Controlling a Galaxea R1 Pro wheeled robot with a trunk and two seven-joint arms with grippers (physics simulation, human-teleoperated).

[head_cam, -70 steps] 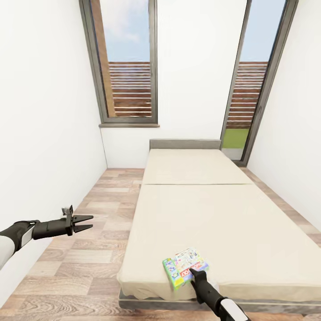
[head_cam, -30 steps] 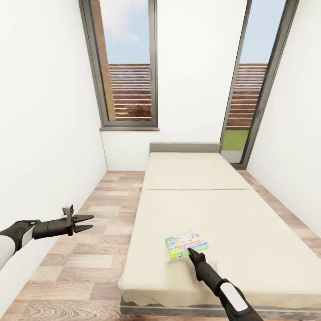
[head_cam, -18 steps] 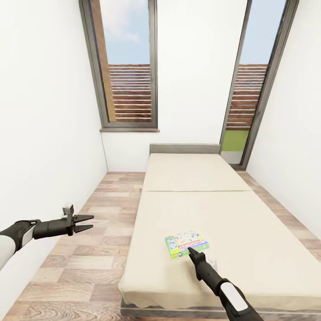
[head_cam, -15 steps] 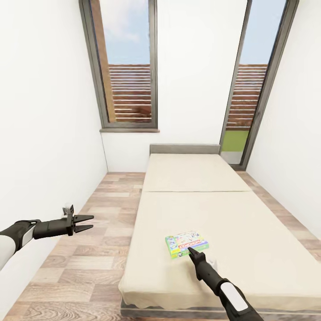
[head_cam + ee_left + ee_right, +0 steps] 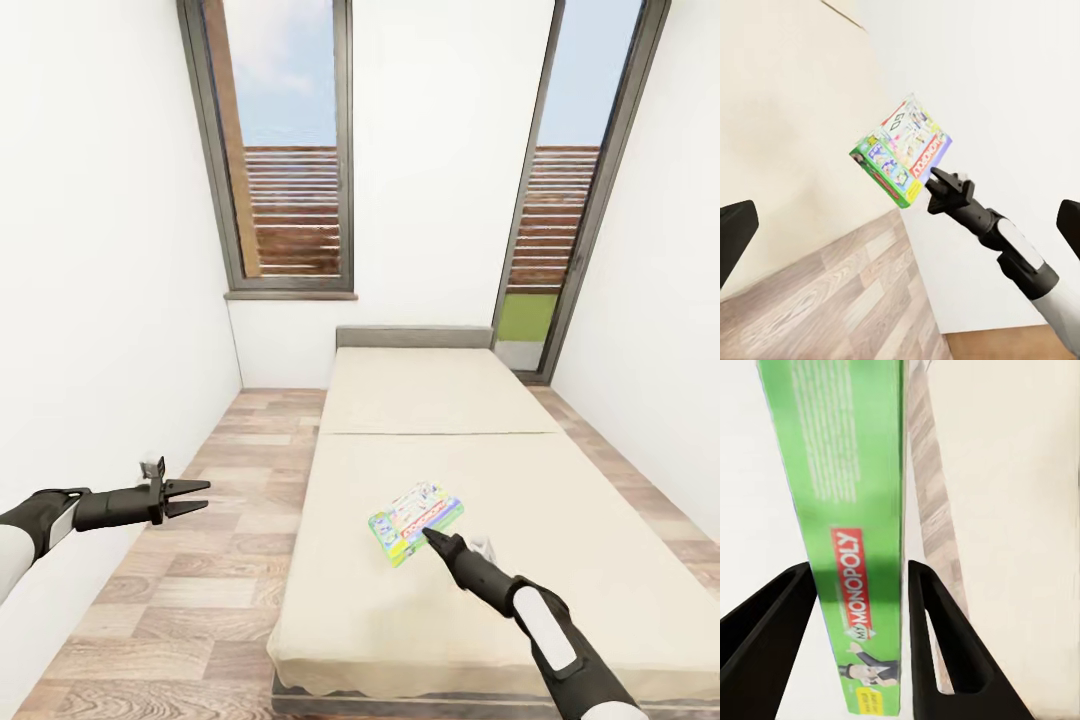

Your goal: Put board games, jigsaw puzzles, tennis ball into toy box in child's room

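A board game [image 5: 415, 520], a flat box with a green edge and a busy pastel cover, hangs tilted just above the beige bed [image 5: 560, 560]. My right gripper [image 5: 430, 536] is shut on its near edge. In the right wrist view the green Monopoly-printed edge [image 5: 851, 540] sits pinched between the two black fingers [image 5: 937, 652]. The left wrist view shows the same box [image 5: 904, 154] held up by the right arm. My left gripper [image 5: 200, 496] is open and empty over the floor, left of the bed.
The bed runs away from me to a low grey headboard [image 5: 414, 335] under two tall grey-framed windows [image 5: 290, 150]. Wood-plank floor [image 5: 200, 590] lies between the bed and the white left wall. A narrower strip of floor runs along the right side.
The board game lay flat on the mattress; now the right gripper has raised it slightly and tilted it. The right arm has shifted up and right. The left arm has not moved.
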